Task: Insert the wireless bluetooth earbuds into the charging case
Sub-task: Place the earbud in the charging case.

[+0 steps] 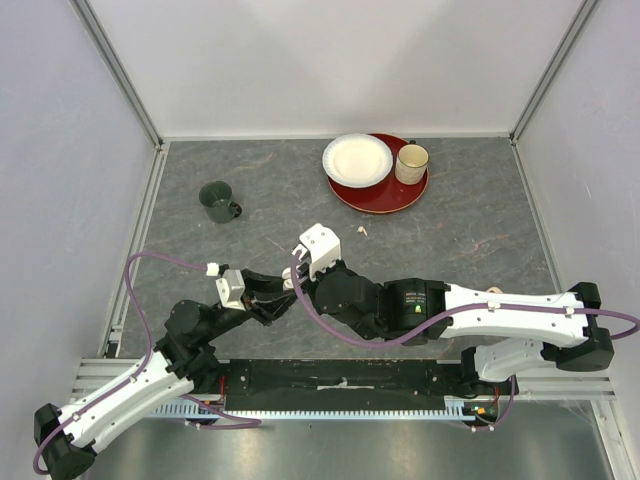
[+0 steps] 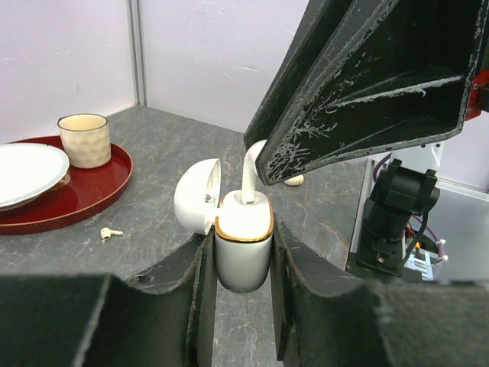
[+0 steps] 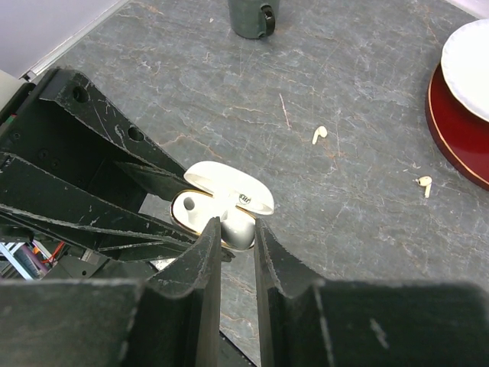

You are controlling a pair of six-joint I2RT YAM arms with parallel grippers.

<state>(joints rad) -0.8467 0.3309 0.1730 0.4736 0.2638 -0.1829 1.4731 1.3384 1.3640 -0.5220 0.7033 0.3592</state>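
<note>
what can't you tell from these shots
Left wrist: the right jaws cover the head of the held earbud above the case.
Right wrist: the held earbud hides one case slot, filled or not.
Top: wrists hide the case; loose earbuds too small to count.

A dark grey, stone-patterned tabletop [image 1: 470,260] sits inside a booth of plain white wall panels: a back panel [image 1: 330,60] and side panels at left [image 1: 60,180] and right [image 1: 595,150]. Aluminium posts [image 1: 118,70] mark the back corners. Slotted metal rails [image 1: 110,372] line the near edge. The light is soft and even.
</note>
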